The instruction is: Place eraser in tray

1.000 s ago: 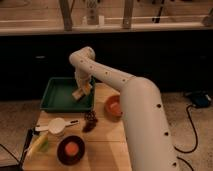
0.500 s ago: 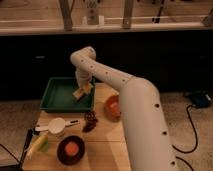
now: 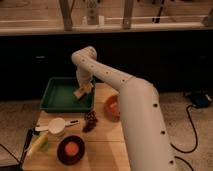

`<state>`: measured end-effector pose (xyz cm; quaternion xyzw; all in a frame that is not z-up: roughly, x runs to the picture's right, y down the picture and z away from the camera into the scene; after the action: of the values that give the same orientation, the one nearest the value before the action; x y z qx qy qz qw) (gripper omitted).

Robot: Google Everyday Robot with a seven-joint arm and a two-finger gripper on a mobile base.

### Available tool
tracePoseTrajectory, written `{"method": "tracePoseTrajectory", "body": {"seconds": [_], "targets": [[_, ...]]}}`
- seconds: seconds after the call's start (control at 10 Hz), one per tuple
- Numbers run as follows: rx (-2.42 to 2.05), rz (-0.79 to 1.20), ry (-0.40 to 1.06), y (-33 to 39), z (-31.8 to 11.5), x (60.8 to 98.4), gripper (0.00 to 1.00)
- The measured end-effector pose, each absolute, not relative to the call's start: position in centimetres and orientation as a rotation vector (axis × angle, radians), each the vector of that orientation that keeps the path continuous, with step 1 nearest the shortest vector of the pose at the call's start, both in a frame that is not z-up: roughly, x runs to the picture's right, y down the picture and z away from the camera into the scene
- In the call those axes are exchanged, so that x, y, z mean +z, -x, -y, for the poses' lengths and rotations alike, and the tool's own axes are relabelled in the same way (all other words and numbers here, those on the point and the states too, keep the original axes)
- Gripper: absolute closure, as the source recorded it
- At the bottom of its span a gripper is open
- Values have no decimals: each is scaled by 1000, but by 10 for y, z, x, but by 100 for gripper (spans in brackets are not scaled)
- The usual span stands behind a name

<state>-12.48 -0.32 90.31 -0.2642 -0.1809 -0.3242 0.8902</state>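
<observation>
The dark green tray [image 3: 56, 95] sits at the back left of the wooden table. My gripper [image 3: 82, 90] hangs over the tray's right part, at the end of the white arm that reaches in from the lower right. A small tan piece shows at the gripper's tip. I cannot tell whether it is part of the gripper, held or resting.
An orange bowl [image 3: 112, 105] stands right of the tray, partly behind my arm. A dark reddish clump [image 3: 90, 120], a white cup [image 3: 57, 125], a yellow corn cob [image 3: 37, 143] and a dark bowl [image 3: 70, 149] with an orange thing lie in front.
</observation>
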Motion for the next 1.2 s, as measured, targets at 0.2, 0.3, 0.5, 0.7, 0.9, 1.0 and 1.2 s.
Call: {"method": "tracePoseTrajectory", "body": {"seconds": [0.2, 0.3, 0.5, 0.7, 0.9, 1.0, 1.2], "targets": [[-677, 380, 546, 126, 4, 905, 59], [-680, 381, 545, 125, 5, 906, 55], [-684, 381, 545, 123, 5, 907, 48], [-688, 382, 547, 122, 5, 909, 38], [-695, 385, 546, 120, 6, 910, 24], [-698, 387, 546, 120, 5, 910, 20], [-701, 388, 546, 118, 6, 911, 30]]}}
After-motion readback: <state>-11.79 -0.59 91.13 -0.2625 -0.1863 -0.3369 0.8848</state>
